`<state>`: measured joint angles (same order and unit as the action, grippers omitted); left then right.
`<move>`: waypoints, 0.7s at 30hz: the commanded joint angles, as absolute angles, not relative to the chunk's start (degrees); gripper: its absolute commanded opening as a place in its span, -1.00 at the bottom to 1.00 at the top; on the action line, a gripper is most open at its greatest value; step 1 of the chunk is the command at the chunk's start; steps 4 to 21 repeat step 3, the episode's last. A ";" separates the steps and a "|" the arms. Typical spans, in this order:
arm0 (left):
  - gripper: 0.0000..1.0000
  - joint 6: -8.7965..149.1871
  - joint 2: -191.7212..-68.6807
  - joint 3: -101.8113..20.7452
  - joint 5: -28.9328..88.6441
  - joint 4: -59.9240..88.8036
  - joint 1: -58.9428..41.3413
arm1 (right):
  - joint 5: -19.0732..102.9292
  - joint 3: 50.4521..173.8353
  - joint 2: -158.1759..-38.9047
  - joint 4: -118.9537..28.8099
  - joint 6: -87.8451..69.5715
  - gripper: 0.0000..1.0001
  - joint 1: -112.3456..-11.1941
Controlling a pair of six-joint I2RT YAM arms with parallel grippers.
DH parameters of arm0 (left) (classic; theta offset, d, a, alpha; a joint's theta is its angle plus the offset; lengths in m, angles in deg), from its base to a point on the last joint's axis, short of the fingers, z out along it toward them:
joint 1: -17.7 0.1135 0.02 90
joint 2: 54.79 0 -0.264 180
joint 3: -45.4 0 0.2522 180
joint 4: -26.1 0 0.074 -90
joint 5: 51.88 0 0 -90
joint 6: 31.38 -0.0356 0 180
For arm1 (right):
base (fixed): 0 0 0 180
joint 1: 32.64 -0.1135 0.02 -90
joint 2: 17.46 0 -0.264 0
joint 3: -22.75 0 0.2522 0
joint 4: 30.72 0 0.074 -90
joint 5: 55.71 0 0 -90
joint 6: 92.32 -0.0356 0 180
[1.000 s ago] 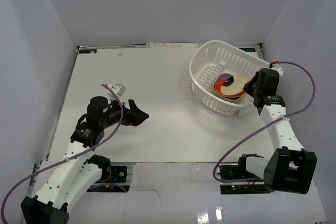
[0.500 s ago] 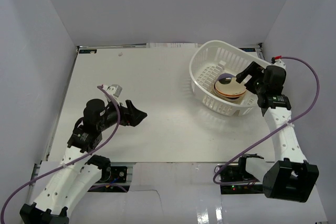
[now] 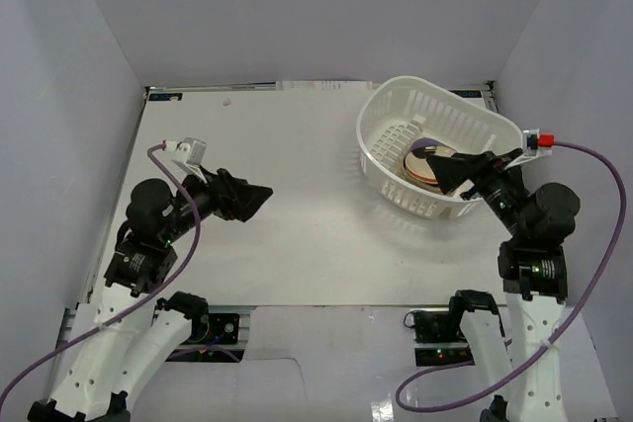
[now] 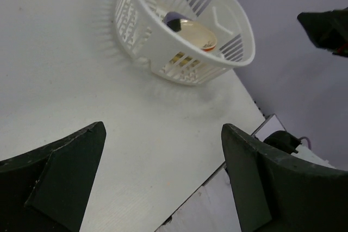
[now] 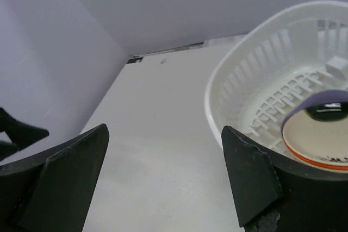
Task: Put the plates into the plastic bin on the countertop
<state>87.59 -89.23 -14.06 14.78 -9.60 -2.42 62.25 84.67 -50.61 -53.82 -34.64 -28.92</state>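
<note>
The plastic bin (image 3: 391,116), a white slotted basket, stands at the far right of the countertop (image 3: 297,155). A stack of plates (image 3: 423,163) lies flat inside it, cream on top with a red rim and lavender behind. The right wrist view shows the plates (image 5: 318,137) in the bin (image 5: 217,96). My right gripper (image 3: 453,173) is open and empty, hanging over the bin's near-right rim. My left gripper (image 3: 259,197) is open and empty above the left half of the countertop. From the left wrist, the bin (image 4: 239,58) with the plates (image 4: 191,32) lies far ahead.
White walls (image 3: 79,96) close in the countertop on three sides. Purple cables (image 3: 603,205) loop off both wrists. The arm bases (image 3: 198,323) sit at the near edge. The table's near edge (image 4: 217,167) runs behind my left gripper.
My right gripper opened and let a plate down onto the stack in the bin, then drew back toward the near right. My left arm lifted.
</note>
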 commanded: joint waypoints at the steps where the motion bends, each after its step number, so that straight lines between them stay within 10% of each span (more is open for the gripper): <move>1: 0.96 89.55 -88.11 -19.60 12.81 -7.62 -2.52 | 69.36 86.51 -45.33 -49.13 -35.11 0.80 -29.13; 21: 0.96 90.51 -87.75 -22.06 14.20 -8.49 -2.52 | 69.18 87.66 -44.45 -49.40 -34.32 0.80 -29.13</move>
